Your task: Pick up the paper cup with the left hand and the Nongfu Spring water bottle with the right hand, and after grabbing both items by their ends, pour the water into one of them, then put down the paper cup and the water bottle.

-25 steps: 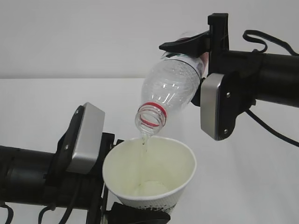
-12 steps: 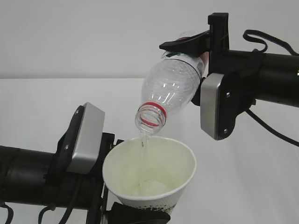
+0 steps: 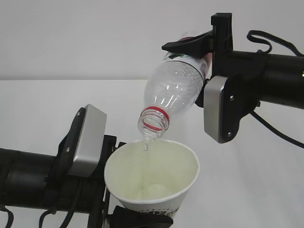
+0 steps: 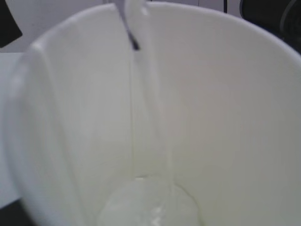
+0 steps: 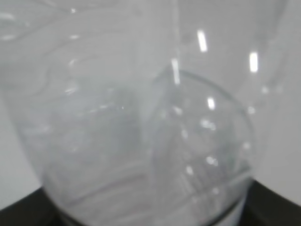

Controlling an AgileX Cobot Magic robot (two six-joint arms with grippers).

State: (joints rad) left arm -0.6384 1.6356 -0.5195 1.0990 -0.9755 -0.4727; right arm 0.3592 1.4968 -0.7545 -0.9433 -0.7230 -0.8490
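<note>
In the exterior view the white paper cup (image 3: 156, 164) stands upright and open, and my left gripper (image 3: 141, 217) is shut on its lower end. My right gripper (image 3: 191, 66) is shut on the base end of the Nongfu Spring water bottle (image 3: 173, 92). The bottle is tilted neck-down, its open mouth and red neck ring (image 3: 156, 113) just above the cup's rim. A thin trickle of water (image 3: 146, 145) falls from the mouth, and a little water (image 3: 152, 191) lies in the cup's bottom. The left wrist view is filled by the cup's inside (image 4: 225, 117), the right wrist view by the clear bottle (image 5: 141, 117).
A white table (image 3: 42, 104) runs behind both arms to a pale wall. The left arm's silver-grey plate (image 3: 88, 140) sits beside the cup on the left. The right arm's plate (image 3: 217, 109) and black cable (image 3: 275, 133) hang right of the bottle.
The stream from the bottle's mouth has thinned to a trickle of drops. Both arms, the cup and the bottle have stayed nearly still.
</note>
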